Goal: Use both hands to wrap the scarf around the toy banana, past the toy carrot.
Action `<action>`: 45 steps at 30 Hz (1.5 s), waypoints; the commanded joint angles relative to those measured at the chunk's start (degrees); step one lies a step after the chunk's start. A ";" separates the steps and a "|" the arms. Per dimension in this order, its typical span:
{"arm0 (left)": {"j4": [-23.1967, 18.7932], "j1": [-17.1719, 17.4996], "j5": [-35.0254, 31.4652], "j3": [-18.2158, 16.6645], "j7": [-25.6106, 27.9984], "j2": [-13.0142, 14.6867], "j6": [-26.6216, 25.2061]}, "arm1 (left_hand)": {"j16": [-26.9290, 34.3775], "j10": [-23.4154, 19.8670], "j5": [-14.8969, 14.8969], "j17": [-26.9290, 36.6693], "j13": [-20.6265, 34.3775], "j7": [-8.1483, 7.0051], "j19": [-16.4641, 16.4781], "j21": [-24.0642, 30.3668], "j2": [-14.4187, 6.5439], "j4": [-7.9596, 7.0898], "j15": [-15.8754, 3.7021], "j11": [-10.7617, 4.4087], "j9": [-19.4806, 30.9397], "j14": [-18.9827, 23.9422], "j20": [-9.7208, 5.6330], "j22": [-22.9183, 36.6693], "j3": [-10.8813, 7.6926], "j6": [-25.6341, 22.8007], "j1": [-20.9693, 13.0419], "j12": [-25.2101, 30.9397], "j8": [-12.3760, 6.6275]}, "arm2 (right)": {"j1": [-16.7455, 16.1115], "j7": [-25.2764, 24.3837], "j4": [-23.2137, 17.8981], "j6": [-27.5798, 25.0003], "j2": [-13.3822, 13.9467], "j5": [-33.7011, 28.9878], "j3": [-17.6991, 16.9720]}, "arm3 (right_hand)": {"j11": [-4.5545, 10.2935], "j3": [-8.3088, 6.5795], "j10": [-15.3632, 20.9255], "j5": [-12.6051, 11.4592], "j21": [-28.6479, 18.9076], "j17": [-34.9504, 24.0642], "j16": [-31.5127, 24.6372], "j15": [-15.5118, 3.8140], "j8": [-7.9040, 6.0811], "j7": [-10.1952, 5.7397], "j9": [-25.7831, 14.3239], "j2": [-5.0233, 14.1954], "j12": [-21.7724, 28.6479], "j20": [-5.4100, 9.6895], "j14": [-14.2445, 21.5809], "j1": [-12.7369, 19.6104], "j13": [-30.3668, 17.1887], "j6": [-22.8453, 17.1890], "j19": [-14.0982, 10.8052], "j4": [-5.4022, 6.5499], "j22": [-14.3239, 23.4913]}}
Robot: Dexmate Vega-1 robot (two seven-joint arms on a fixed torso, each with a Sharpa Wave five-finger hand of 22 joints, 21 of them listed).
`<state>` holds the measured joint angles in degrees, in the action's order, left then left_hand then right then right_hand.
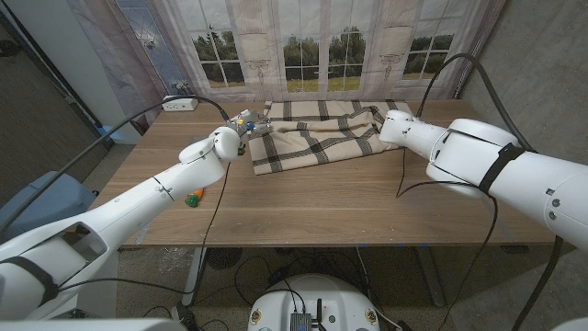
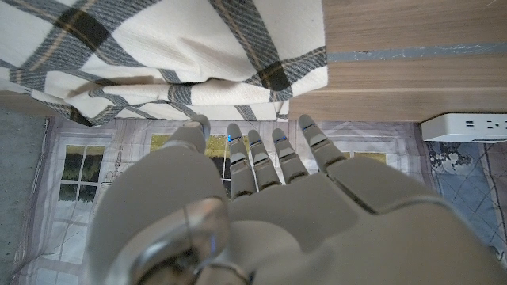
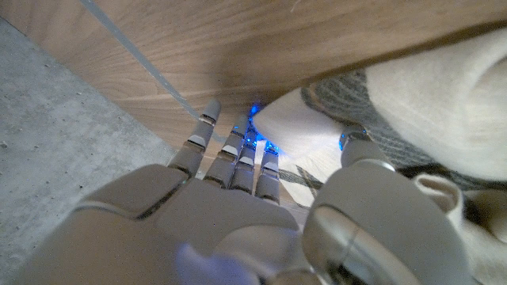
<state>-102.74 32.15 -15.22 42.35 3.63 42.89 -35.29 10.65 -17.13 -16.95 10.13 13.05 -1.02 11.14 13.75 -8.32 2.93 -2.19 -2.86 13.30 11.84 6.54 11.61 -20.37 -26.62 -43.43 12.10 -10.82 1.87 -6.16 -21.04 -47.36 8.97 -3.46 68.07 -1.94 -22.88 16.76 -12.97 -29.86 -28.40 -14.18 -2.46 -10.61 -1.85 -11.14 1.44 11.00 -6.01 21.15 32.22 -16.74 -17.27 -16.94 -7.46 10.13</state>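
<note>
The tabletop (image 1: pixel 303 202) carries the plaid scarf (image 1: pixel 317 133) in the upper middle of the head view, spread as a wide, loosely folded band whose long axis runs left to right across the frame, its lower left corner nearest the camera. The left hand (image 1: pixel 241 124) sits at the scarf's upper left edge and the right hand (image 1: pixel 393 126) at its right end, so the cloth lies between the two hands, and each hand is closest to its own end of the band. In the left wrist view the left hand (image 2: pixel 261 198) has its fingers (image 2: pixel 253 162) extended and slightly apart, holding nothing, with the scarf's hemmed edge (image 2: pixel 206 79) lying just beyond the fingertips; contact cannot be confirmed. In the right wrist view the right hand (image 3: pixel 238 198) reaches toward a folded white corner of the scarf (image 3: pixel 301 131), fingers (image 3: pixel 230 154) straight on one side and the thumb on the other; whether the corner is actually pinched cannot be determined from the pictures. The toy carrot (image 1: pixel 194 197), a small orange and green object, lies at the left of the head view beside the left forearm, well apart from the scarf and nearer the camera. The toy banana cannot be identified with certainty; the small coloured spots at the left hand are part of the hand itself. Judged from this layout, the wrap is not yet formed.
</note>
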 commanded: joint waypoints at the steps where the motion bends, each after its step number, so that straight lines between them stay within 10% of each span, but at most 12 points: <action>1: -0.36 0.51 -0.21 -0.41 -0.39 0.37 -0.01 | -0.10 0.14 0.06 0.08 -0.01 0.06 0.18 0.01 0.12 0.30 -1.24 0.21 -0.10 -0.19 0.21 0.12 -0.26 -0.42 0.43 0.25 -0.20 | -1.36 -14.97 0.25 -0.57 -1.15 4.23 -5.08 | 0.18 -0.77 0.35 -0.15 -0.14 0.11 -0.25 -3.33 -0.48 0.02 -0.19 0.75 0.46 0.30 0.53 1.69 -0.04 -0.54 -1.15 -0.57 0.06; 16: -0.86 0.94 -0.86 -0.53 -0.33 0.66 0.86 | -0.11 0.11 0.20 0.08 -0.03 -0.10 0.20 0.05 0.28 0.56 -1.29 0.11 -0.49 -0.26 0.22 0.11 -0.37 -0.52 0.80 0.33 -0.20 | -0.47 -4.62 -3.11 -0.88 2.87 5.04 -2.52 | -1.02 2.90 -4.23 1.82 2.31 0.49 1.33 -0.74 -0.30 1.29 -0.15 -0.88 -0.20 -0.39 -4.76 -3.73 0.39 3.22 1.43 1.57 0.09; 30: -2.02 1.82 -0.93 -1.20 -0.69 1.31 0.85 | -0.10 0.23 0.34 0.06 -0.05 -0.01 0.13 0.03 0.53 0.81 -1.28 0.16 -0.77 -0.27 0.28 0.10 -0.40 -0.44 1.12 0.34 -0.14 | -0.75 3.00 -3.80 7.33 6.00 4.81 -0.07 | -3.21 1.62 -7.00 1.44 3.41 2.14 2.58 2.32 0.03 1.52 -0.12 0.81 -0.16 -0.11 -8.31 -0.03 1.02 6.20 0.90 -0.74 0.04; 35: -2.47 2.18 -0.80 -1.54 -0.75 1.64 0.92 | -0.08 0.31 0.43 0.07 -0.06 0.01 0.12 0.04 0.64 0.89 -1.33 0.24 -0.89 -0.25 0.27 0.10 -0.39 -0.36 1.31 0.34 -0.11 | -0.95 5.69 -3.80 13.13 7.10 3.26 2.30 | -2.35 0.22 -2.50 1.06 3.31 4.22 1.63 1.56 -0.99 1.26 -0.06 1.37 1.48 0.86 -4.96 4.47 1.81 4.39 -1.99 -2.42 0.01; 41: -3.13 2.68 -0.67 -1.99 -0.73 2.02 0.70 | -0.07 0.30 0.53 0.08 -0.07 0.02 0.11 0.04 0.74 0.94 -1.31 0.29 -1.00 -0.27 0.25 0.10 -0.37 -0.36 1.53 0.37 -0.10 | -1.49 6.17 -3.80 19.59 8.06 1.74 4.44 | 1.25 -1.27 10.53 0.43 3.31 6.39 -2.89 -5.20 -3.31 -1.21 0.20 2.17 4.89 2.98 7.86 10.35 3.05 -6.19 -7.24 -2.38 0.07; 45: -3.49 2.68 -0.67 -2.00 -1.22 2.24 0.07 | -0.06 0.33 0.59 0.09 -0.07 0.00 0.10 0.04 0.80 0.94 -1.30 0.28 -1.07 -0.26 0.25 0.10 -0.33 -0.29 1.70 0.37 -0.08 | -1.98 3.98 -3.80 18.53 7.20 0.24 5.61 | 5.04 -2.06 26.81 0.04 1.18 1.11 -13.00 -10.10 -6.24 -3.06 0.28 2.85 11.39 6.56 22.89 20.47 1.87 -22.99 -14.64 -3.05 0.41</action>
<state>-105.21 34.30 -16.11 40.82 2.95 44.51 -34.47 10.65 -16.92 -16.61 10.14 12.77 -1.03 11.14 13.75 -7.57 3.65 -2.35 -2.65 12.24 11.68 6.54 11.60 -20.60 -26.61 -42.08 12.10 -10.81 0.93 -2.44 -24.60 -34.46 15.74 -0.55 70.29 0.74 -24.53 34.86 -12.55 -27.45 -23.60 -21.46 -3.17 -15.38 -3.77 -10.90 4.15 18.59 -1.14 36.10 47.15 -13.58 -31.28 -27.90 -10.24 10.24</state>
